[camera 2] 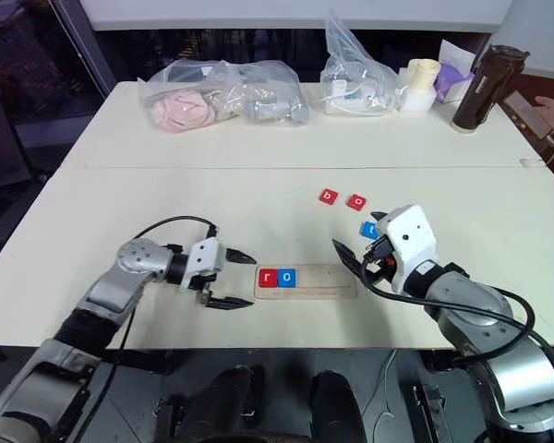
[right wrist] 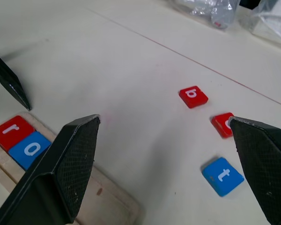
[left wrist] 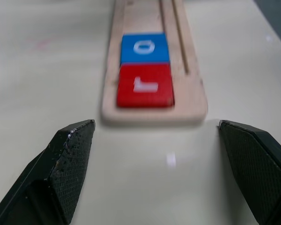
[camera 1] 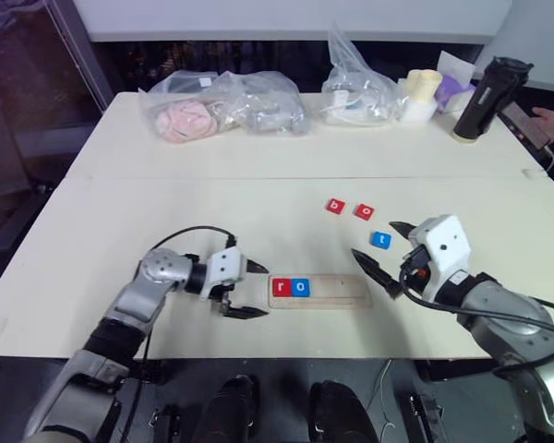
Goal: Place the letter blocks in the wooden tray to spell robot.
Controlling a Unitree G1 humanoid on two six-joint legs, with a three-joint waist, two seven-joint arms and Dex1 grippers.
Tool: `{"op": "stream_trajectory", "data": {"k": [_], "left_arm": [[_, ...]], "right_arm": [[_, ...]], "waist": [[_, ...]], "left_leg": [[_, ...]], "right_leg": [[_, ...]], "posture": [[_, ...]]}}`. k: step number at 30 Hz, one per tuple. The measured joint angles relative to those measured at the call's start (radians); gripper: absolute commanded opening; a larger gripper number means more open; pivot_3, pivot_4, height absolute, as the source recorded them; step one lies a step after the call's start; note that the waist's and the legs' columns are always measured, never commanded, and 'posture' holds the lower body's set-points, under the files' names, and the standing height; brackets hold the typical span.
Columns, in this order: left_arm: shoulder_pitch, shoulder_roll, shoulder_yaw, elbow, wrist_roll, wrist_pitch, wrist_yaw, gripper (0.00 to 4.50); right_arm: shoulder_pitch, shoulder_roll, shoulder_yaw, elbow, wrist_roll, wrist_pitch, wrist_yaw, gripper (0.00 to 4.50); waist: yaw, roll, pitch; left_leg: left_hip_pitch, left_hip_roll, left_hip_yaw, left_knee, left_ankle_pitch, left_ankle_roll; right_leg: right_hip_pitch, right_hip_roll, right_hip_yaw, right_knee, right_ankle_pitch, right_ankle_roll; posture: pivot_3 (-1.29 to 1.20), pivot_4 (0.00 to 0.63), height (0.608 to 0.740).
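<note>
Letter blocks sit split: a red r and blue o lie side by side at the left end of the wooden tray, while the red b, a second red block, probably the other o, and the blue t lie loose on the table beyond it. Plastic bags and a dark bottle line the far edge. My left gripper gapes wide and empty just beside the tray's end; my right gripper also stands wide, holding nothing, near the t.
</note>
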Motion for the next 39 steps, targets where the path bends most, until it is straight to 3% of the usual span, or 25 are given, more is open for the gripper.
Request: {"op": "stream_trajectory", "data": {"k": [9,14,18,30,39], "left_arm": [[0.088,0.111,0.117,-0.089,-0.116,0.135,-0.001,4.45],[0.088,0.132,0.252,-0.225,-0.334,0.358,-0.01,4.45],[0.083,0.153,0.306,-0.297,-0.402,0.44,0.008,4.45],[0.093,0.137,0.325,-0.424,-0.472,0.529,0.104,4.45],[0.094,0.135,0.325,-0.436,-0.472,0.529,0.134,4.45]], "right_arm": [[-0.211,0.036,0.079,0.155,-0.034,0.042,-0.043,4.5],[-0.388,0.126,0.161,0.288,-0.084,0.124,-0.126,4.5],[-0.516,0.238,0.216,0.42,-0.138,0.205,-0.218,4.5],[-0.842,0.603,0.171,0.929,-0.3,0.25,-0.548,4.5],[-0.89,0.652,0.082,1.105,-0.368,0.182,-0.707,4.5]], "waist": [[-0.01,0.001,0.002],[-0.012,0.001,0.002],[-0.015,0.001,0.002],[-0.02,0.002,0.003],[-0.023,0.002,0.003]], "left_leg": [[-0.002,-0.001,0.0,0.0,0.0,0.0],[-0.005,-0.002,0.0,0.0,0.0,0.0],[-0.005,-0.002,0.001,-0.001,0.001,-0.001],[-0.005,-0.002,0.001,-0.003,0.004,-0.006],[-0.005,-0.003,0.005,-0.006,0.005,-0.008]], "right_leg": [[-0.006,-0.001,0.001,0.0,0.001,-0.001],[-0.008,-0.001,0.001,0.0,0.002,0.001],[-0.007,0.0,0.002,0.001,0.002,0.002],[-0.011,0.004,0.003,0.005,0.003,0.001],[-0.014,0.005,0.007,0.008,0.003,0.001]], "posture": [[0.0,0.15,0.738],[0.0,0.15,0.738],[0.0,0.15,0.738],[0.0,0.15,0.738],[0.0,0.15,0.738]]}}
